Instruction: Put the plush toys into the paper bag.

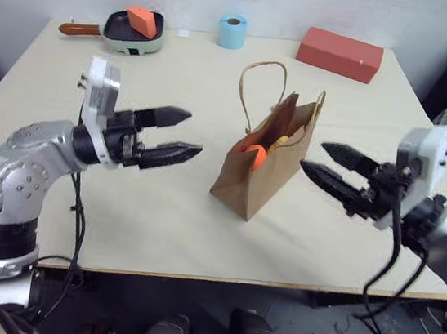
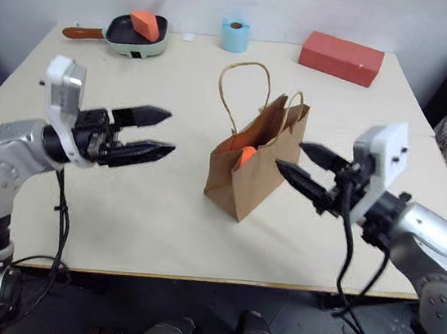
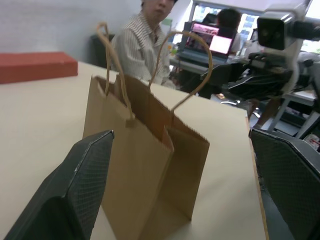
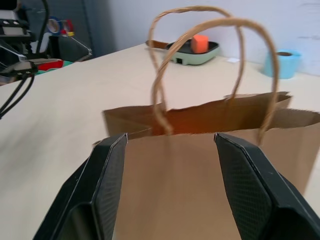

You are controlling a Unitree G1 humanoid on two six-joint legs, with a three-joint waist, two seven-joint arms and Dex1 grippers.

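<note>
The paper bag (image 1: 260, 172) stands upright at mid-frame on the table (image 1: 157, 232), an orange plush toy (image 1: 252, 152) and a sliver of yellow one (image 1: 281, 139) peeking from its mouth, mostly hidden. My left gripper (image 1: 179, 137) and right gripper (image 1: 320, 161) flank it, both released, holding nothing, apart from the bag.

Right gripper (image 4: 170, 150) half open; paper bag (image 4: 200, 165) upright just beyond
</note>
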